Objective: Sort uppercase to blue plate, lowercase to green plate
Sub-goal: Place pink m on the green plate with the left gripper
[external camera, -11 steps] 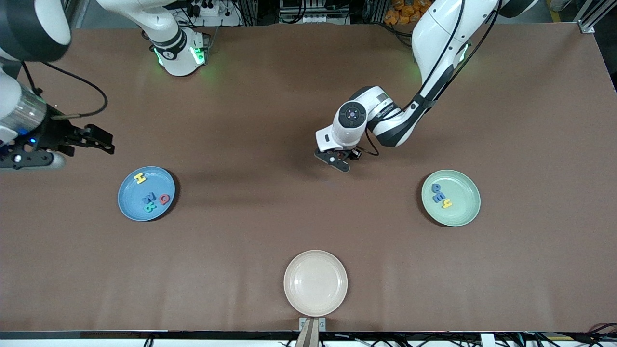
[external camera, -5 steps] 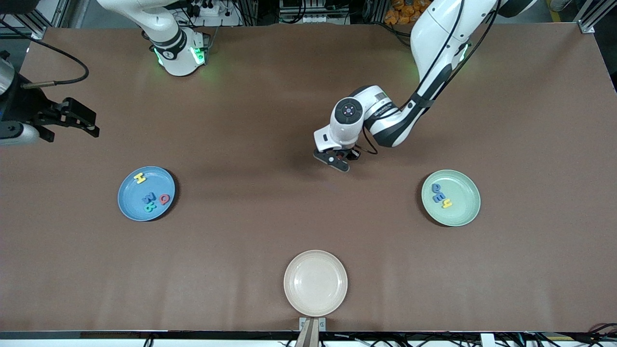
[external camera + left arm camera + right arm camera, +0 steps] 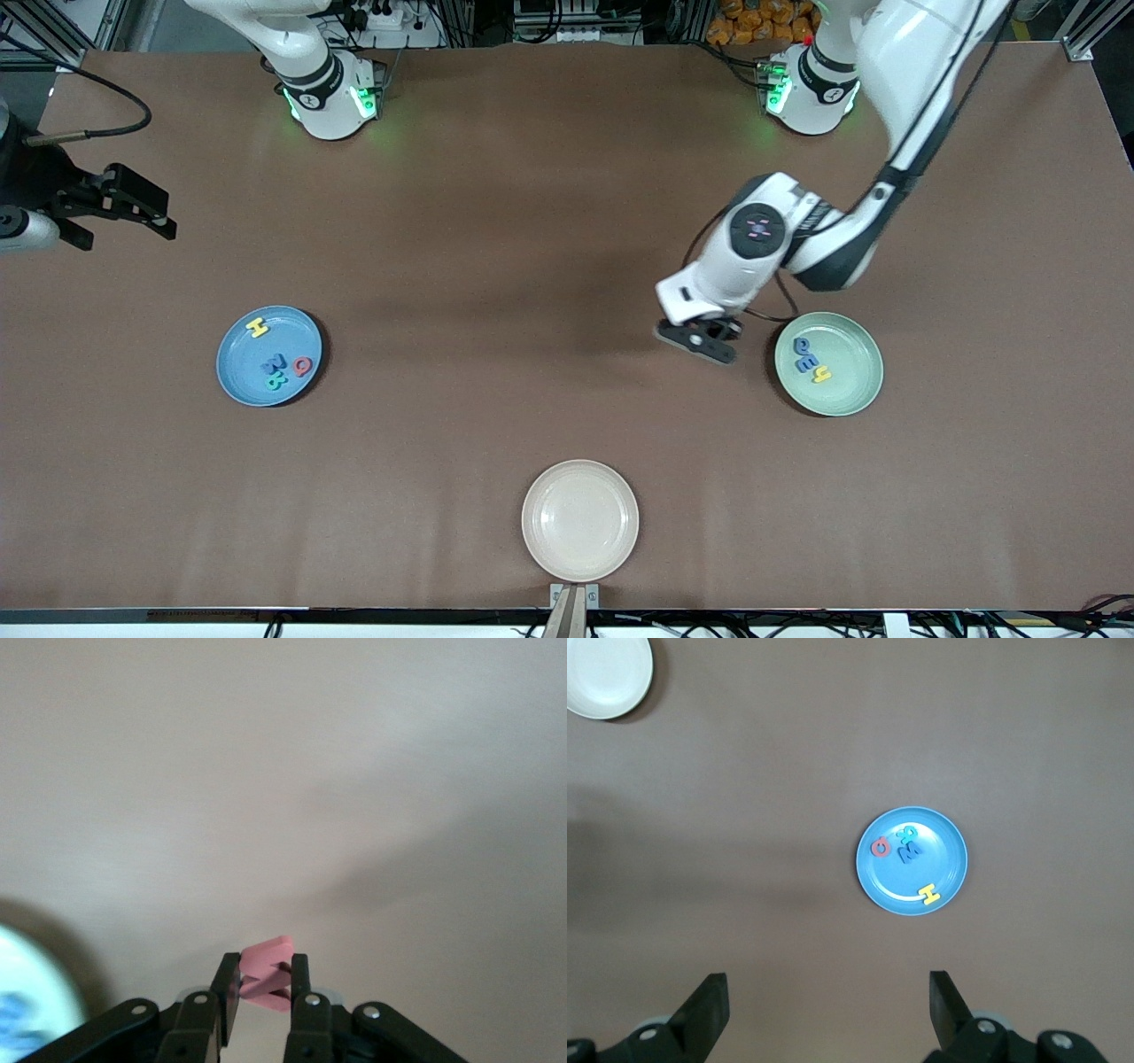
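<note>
Sorting looks nearly finished, judging by how the letters lie. At the right arm's end of the tabletop [image 3: 532, 266], the right pincer [image 3: 120, 217] hangs with its jaws spread wide and nothing between them; that arm seems to be waiting. Nearer the front camera than that pincer sits the blue plate [image 3: 239, 377], and all four capitals rest in it: yellow H [image 3: 257, 327], blue W [image 3: 275, 361], teal R [image 3: 276, 381] and red Q [image 3: 303, 366]. So the uppercase half appears done.

Midway along the tabletop and nearest the front camera, the cream plate [image 3: 580, 520] holds nothing.

Toward the left arm's end, the left pincer [image 3: 264, 979] is over bare tabletop just beside the green plate [image 3: 850, 394], its jaws drawn close on the small red w [image 3: 266, 967], which stands pinched on edge between the fingers. Three lowercase letters already lie in the green plate: two blue ones [image 3: 804, 352] and the yellow h [image 3: 822, 376].

What remains, by my reading, is one step: carry the red w over the green plate and release it there.
</note>
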Robot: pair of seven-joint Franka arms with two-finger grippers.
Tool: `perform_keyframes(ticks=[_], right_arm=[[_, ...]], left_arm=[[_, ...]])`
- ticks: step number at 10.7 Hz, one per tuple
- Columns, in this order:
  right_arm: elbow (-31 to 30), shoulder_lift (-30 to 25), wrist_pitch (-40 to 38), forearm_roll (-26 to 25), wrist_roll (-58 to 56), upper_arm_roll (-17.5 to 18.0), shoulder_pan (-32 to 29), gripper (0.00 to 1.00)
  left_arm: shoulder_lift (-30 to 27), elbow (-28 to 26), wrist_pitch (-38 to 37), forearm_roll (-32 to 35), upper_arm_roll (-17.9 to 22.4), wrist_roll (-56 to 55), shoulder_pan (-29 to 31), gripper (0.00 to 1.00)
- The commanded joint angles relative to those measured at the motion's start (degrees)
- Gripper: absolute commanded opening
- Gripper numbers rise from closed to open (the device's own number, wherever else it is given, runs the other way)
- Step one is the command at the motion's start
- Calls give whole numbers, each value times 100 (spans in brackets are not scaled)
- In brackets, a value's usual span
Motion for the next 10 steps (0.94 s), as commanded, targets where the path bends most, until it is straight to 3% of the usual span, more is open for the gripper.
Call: perform_keyframes(ticks=[1, 5, 6, 7, 9, 10], right_arm=[[-46, -104, -139, -147, -154, 104, -184, 100], [-530, -95, 387, -227, -208, 51, -149, 100], [-530, -95, 388, -210, -225, 43, -158, 100], [-530, -104, 388, -201, -303, 43, -166, 100], [-530, -104, 414, -175, -322, -79, -184, 100], [-530, -104, 423, -157, -339, -80, -297, 100]], left_arm=[[-140, -35, -160, 25, 182, 880, 557, 0], [-44, -26, -240, 16, 762, 1814, 1069, 0], [-44, -35, -240, 16, 876, 1824, 1078, 45], [-70, -44, -248, 16, 947, 1841, 1105, 99], [-271, -9, -536, -158, 966, 1684, 1079, 100], [-446, 139, -869, -664, 965, 1501, 983, 100]])
